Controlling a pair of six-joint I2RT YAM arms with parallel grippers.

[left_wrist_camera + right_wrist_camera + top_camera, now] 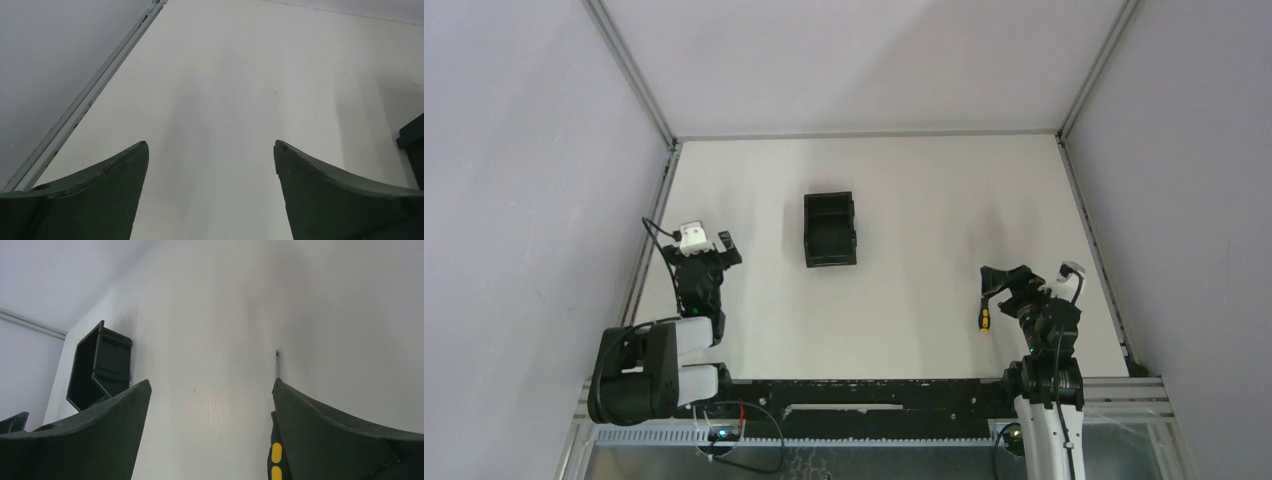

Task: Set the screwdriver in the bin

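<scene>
The screwdriver (984,316) lies on the white table at the right, its yellow-and-black handle toward the near edge. In the right wrist view its handle (276,460) lies just inside my right finger (340,440), and its thin shaft (276,365) points away. My right gripper (1006,280) (210,390) is open and low over the screwdriver, holding nothing. The black bin (829,230) stands upright at mid-table, well left of it, and shows in the right wrist view (97,367). My left gripper (709,255) (211,147) is open and empty at the left.
A metal frame rail (85,102) runs along the table's left edge, close to my left gripper. A corner of the bin (412,137) shows at the right edge of the left wrist view. Grey walls enclose the table on three sides.
</scene>
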